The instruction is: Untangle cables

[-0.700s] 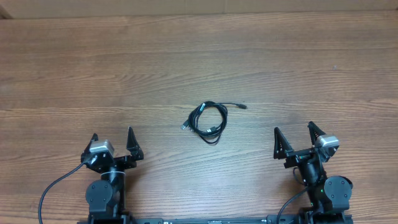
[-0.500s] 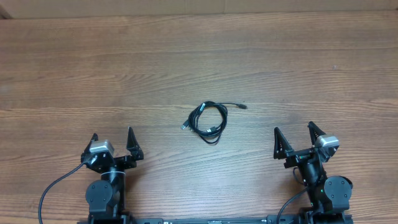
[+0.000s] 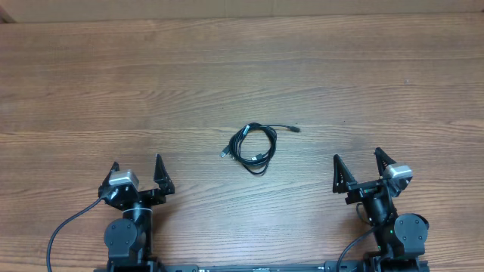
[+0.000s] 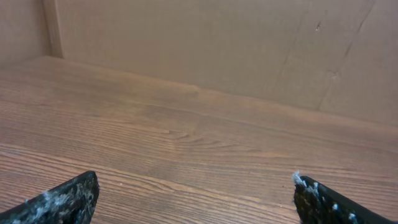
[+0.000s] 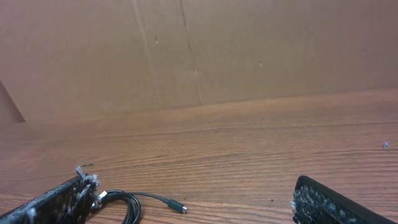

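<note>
The cables (image 3: pixel 253 147) lie as a small black coiled bundle in the middle of the wooden table, one plug end trailing to the upper right. In the right wrist view part of the cables (image 5: pixel 127 205) shows at the lower left, partly hidden behind a fingertip. My left gripper (image 3: pixel 136 175) rests near the front left, open and holding nothing, well away from the bundle. My right gripper (image 3: pixel 359 168) sits at the front right, open too and holding nothing. The left gripper (image 4: pixel 194 199) sees only bare wood between its jaws. The right gripper (image 5: pixel 193 202) has the plug end lying ahead of it.
A brown cardboard wall (image 5: pixel 199 50) stands along the table's far edge (image 3: pixel 242 17). The arms' thick black wires (image 3: pixel 64 227) run off the front edge.
</note>
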